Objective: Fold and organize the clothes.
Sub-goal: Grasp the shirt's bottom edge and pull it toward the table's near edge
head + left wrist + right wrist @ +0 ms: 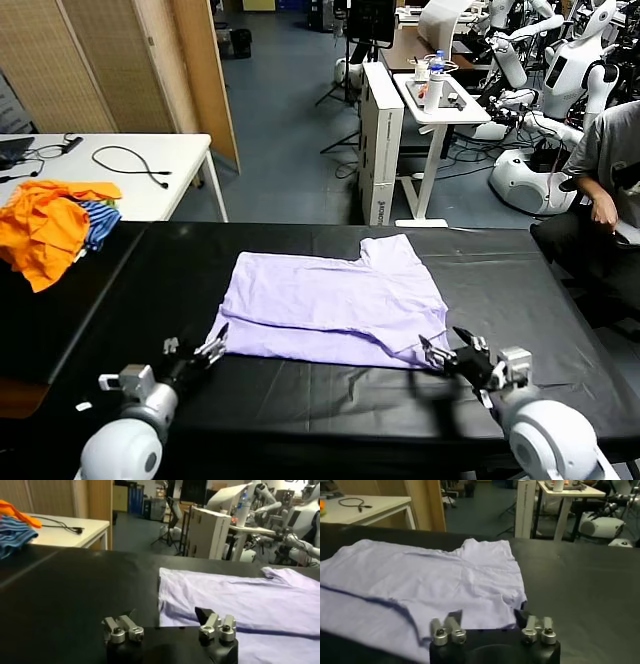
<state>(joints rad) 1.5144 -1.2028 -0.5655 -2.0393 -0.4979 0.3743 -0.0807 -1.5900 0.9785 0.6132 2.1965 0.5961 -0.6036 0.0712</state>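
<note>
- T-shirt (325, 302), lavender, folded flat on black table (520, 270).
- Left gripper (205, 350) wide open, empty, at near-left hem.
- Right gripper (447, 352) wide open, empty, at near-right corner.

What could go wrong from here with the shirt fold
1. Both grippers, left gripper and right gripper, are open at the T-shirt's near edge; closing could catch only the top layer and undo the fold.
2. The sleeve sticks out at the far side, so the fold may end uneven.
</note>
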